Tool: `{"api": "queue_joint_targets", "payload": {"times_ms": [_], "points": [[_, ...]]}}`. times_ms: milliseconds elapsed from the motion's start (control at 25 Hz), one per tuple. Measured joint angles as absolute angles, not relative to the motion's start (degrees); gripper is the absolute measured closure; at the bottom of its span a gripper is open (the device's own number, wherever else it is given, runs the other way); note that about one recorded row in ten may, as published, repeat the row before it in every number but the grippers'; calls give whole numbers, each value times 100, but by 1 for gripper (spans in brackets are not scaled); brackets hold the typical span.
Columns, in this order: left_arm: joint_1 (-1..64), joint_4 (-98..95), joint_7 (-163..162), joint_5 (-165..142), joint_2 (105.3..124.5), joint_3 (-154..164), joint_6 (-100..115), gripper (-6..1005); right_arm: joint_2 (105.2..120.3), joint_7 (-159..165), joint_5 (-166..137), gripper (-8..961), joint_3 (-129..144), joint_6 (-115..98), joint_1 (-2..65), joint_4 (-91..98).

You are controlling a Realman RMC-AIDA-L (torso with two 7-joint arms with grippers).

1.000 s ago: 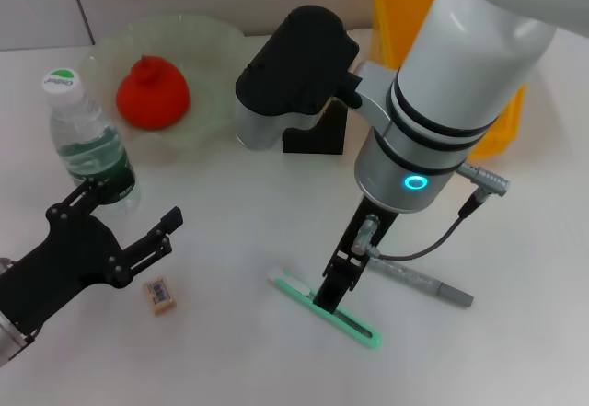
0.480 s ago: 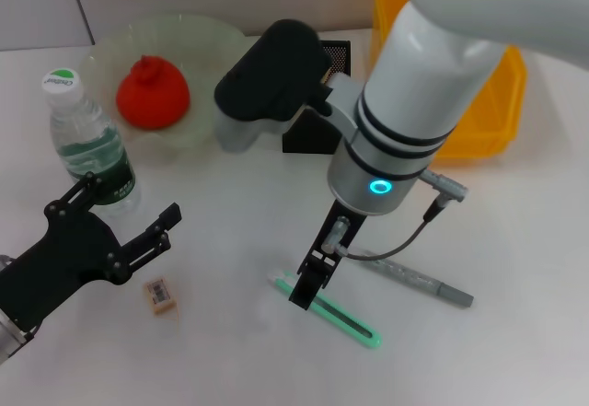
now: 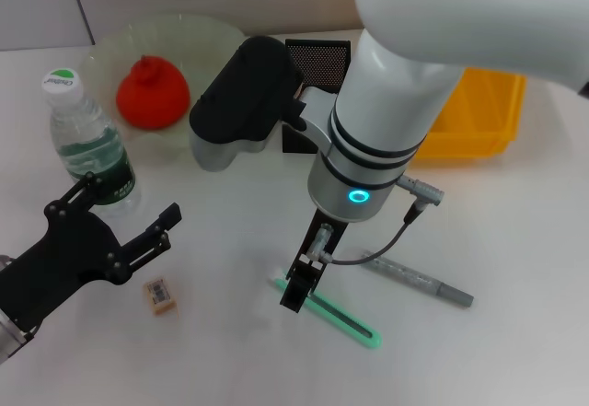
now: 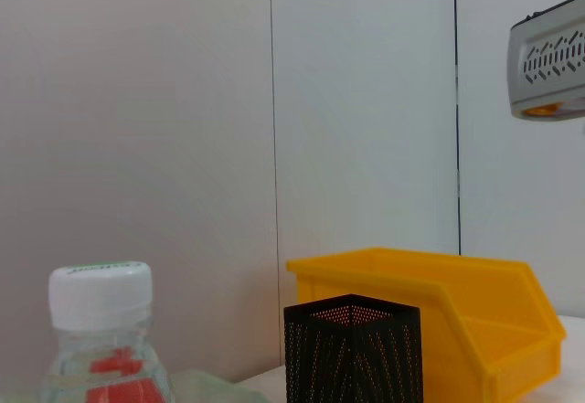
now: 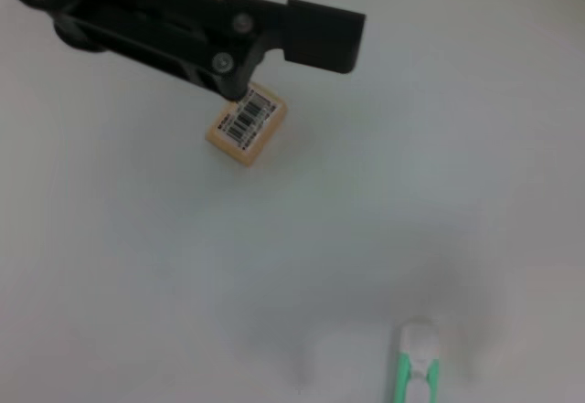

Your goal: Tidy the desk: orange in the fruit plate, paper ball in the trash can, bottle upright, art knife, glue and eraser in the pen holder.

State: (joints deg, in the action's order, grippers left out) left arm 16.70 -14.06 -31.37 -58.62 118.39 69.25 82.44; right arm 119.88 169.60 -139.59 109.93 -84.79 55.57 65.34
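At far left of the desk the left gripper [image 3: 124,231] hovers low with its fingers spread and nothing between them, just in front of the bottle [image 3: 86,144], which stands upright, white cap on. Eraser [image 3: 159,295] lies flat just beside that gripper's fingertips, barcode sticker up. Behind, the orange [image 3: 153,92] sits in the fruit plate [image 3: 216,42]. Centre: the right gripper [image 3: 296,291] hangs over the white end of the art knife [image 3: 336,314]; its fingers are parted. Knife is a slim mint-green strip with a white butt, lying flat on the table and running diagonally away to the right. Judgement: step in hand is picking up the knife. To do it well, centre the fingers across the narrow width, further along the body than the tip, and come down square so the thin handle does not skate away. Glue [image 3: 419,279] lies near, right of the knife; keep clear of it. Pen holder [image 3: 318,61] and trash can [image 3: 474,111] stand at the back right.
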Motion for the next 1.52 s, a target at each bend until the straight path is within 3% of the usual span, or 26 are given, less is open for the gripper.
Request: {"api": "queue_joint_targets", "payload": {"times_ms": [1520], "points": [[1705,-1388,-3132,-5862,11839,6926,8244,195,11988,16936,-13873,276,11673,-7845,5585,6139]]}}
